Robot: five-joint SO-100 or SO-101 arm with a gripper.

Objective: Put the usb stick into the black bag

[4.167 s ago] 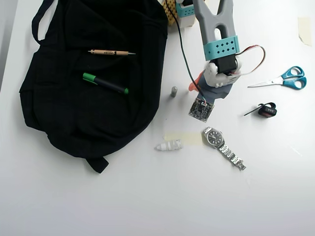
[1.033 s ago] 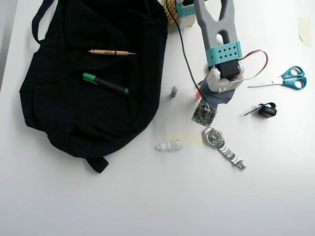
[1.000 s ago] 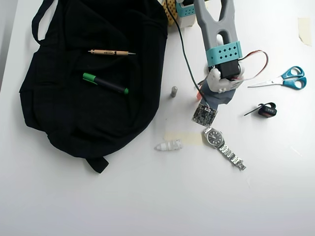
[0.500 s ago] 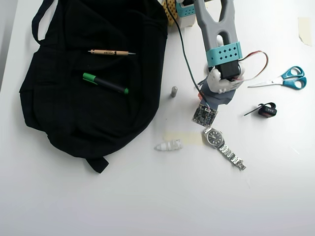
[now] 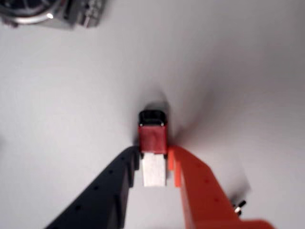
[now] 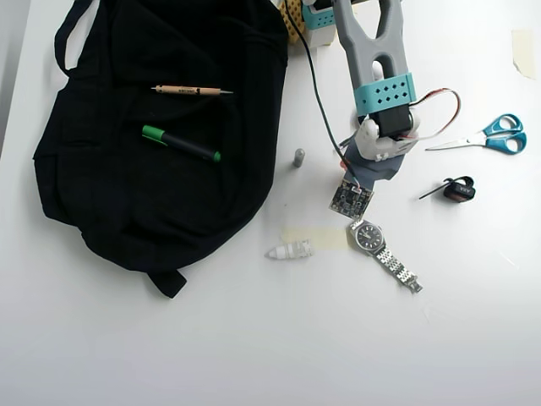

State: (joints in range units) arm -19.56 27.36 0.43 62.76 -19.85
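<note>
End effector (image 5: 153,167) around red-bodied usb stick (image 5: 152,138)

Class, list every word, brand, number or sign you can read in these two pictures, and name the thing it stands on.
None can be read.
Pencil on the black bag: dark print on its barrel, too small to read.
Watch: dial markings too small; blurred in the wrist view.
Usb stick: no lettering visible.

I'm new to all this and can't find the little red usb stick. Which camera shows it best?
The wrist view: the usb stick fills the middle of the picture, red body and white end sitting between the gripper fingers on the white table. In the overhead view I cannot make it out; the arm hides that spot.
</note>
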